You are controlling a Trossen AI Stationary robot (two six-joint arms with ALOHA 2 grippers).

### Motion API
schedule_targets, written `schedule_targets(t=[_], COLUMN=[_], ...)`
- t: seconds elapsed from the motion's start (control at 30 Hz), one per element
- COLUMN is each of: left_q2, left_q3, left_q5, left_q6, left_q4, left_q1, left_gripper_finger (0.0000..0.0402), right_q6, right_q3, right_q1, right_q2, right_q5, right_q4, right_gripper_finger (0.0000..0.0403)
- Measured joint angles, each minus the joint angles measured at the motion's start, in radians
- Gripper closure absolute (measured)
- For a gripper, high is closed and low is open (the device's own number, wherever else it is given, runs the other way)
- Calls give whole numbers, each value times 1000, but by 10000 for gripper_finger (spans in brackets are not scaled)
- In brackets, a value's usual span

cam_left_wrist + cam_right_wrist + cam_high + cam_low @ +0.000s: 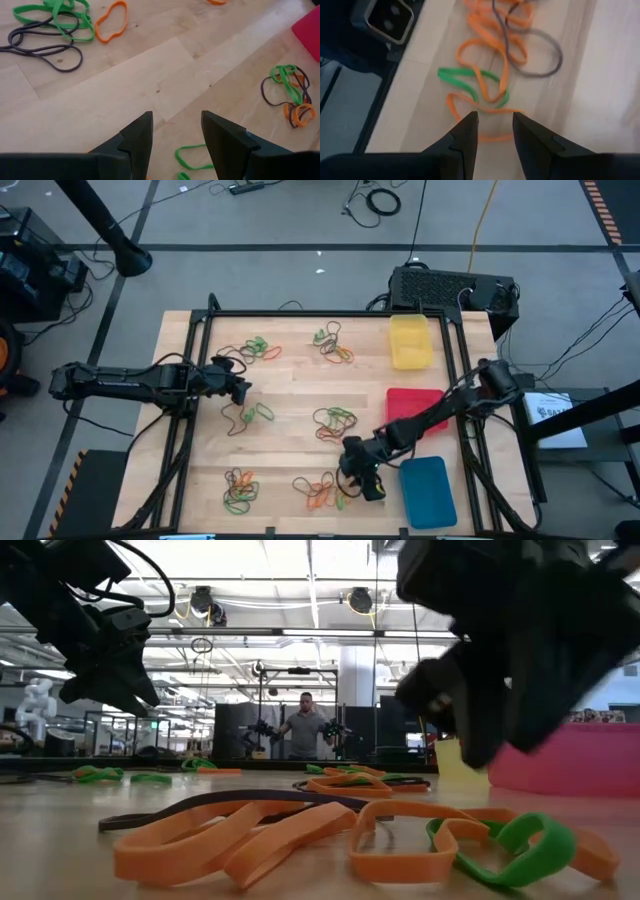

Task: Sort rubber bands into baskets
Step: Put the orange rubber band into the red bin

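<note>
High view: blue basket [428, 491] lengthwise toward yellow basket [410, 342].

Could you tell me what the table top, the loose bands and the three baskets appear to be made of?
Table top: pale wood, matte, with visible plank seams and grain.
Bands: likely rubber, smooth and matte; thin flat loops in orange, green and dark, lying limp and twisted.
Yellow basket, red basket and blue basket: probably plastic, with uniform colour and rounded corners.

Grey floor [300, 220], cables [380, 200]; ceiling lights [360, 600].
</note>
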Motion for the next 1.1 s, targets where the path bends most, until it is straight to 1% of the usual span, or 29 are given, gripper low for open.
schedule_targets(t=[0.07, 0.27, 0.33, 0.5, 0.57, 0.63, 0.77, 0.87, 0.97, 1.1], left_q2=[0, 0, 0, 0, 0, 0, 0, 0, 0, 0], left_q3=[0, 0, 0, 0, 0, 0, 0, 0, 0, 0], left_q5=[-1, 0, 5, 36, 41, 44, 43, 38, 36, 36], left_q6=[0, -1, -1, -1, -1, -1, -1, -1, -1, -1], left_q4=[0, 0, 0, 0, 0, 0, 0, 0, 0, 0], left_q1=[0, 0, 0, 0, 0, 0, 0, 0, 0, 0], left_gripper_finger=[227, 227, 227, 227, 227, 227, 227, 227, 227, 227], right_q6=[23, 72, 71, 71, 71, 71, 71, 84, 117, 110], right_q3=[0, 0, 0, 0, 0, 0, 0, 0, 13, 60], right_q1=[7, 23, 27, 41, 51, 61, 70, 55, 27, -12], right_q2=[17, 45, 53, 56, 56, 56, 56, 56, 55, 52], right_q5=[10, 138, 155, 160, 157, 131, 126, 124, 125, 126], right_q4=[3, -4, -4, -9, -10, -11, -12, -4, 2, -13], right_gripper_finger=[287, 287, 287, 291, 301, 317, 360, 394, 396, 401])
